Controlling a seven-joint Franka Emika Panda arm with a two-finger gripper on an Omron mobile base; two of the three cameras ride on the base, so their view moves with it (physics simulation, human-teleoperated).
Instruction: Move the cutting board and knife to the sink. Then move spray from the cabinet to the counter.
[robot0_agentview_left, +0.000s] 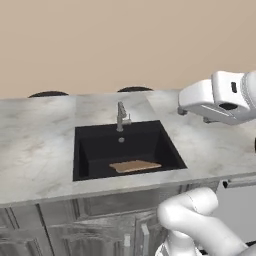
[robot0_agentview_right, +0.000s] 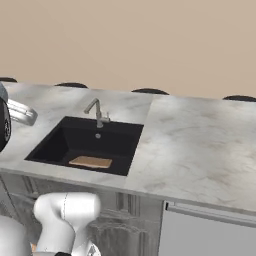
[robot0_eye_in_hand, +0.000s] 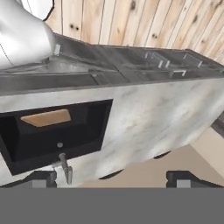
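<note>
Spanning the width of both base views, the counter carries a black sink with a faucet at its back rim. The cutting board lies flat on the sink floor near the front wall, its long axis running parallel to the counter's front edge; the hand view confirms it inside the basin.

The gripper hangs above the counter, looking down and away from the robot's side, with the jaws standing wide apart and nothing between them. The board sits ahead of the jaws and off to one side, well apart from them.

Judgement: the board portion appears done. The knife cannot be located in these views, so which way it lies from the jaws cannot be stated; finding it governs the coming move.
</note>
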